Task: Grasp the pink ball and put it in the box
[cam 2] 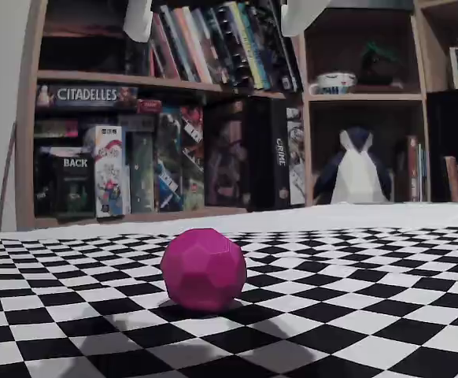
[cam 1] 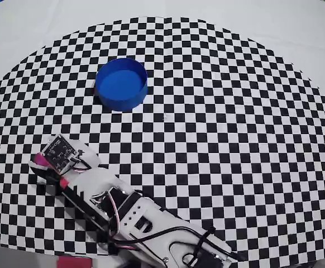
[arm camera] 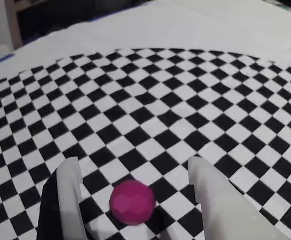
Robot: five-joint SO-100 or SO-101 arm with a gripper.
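Your gripper is open, its two pale fingers spread wide with nothing between the pads yet. In the wrist view the pink ball sits on the checkered mat, centred between the fingers and clear of both, so the gap straddles it rather than touching it. The low fixed view shows the same thing from the table: the ball rests on the mat while the fingertips hang high above it, at the top edge of the frame. So the ball lies straight below the opening, and the move you need looks like a plain descent before closing; being round, it gives you no axis to line up with, only the centre to keep.

From overhead, the gripper is at the left of the mat with a sliver of pink showing under the wrist, and the arm runs back to the lower edge. The box, a round blue tub, stands well apart, up and to the right of the gripper in that view, and looks empty.
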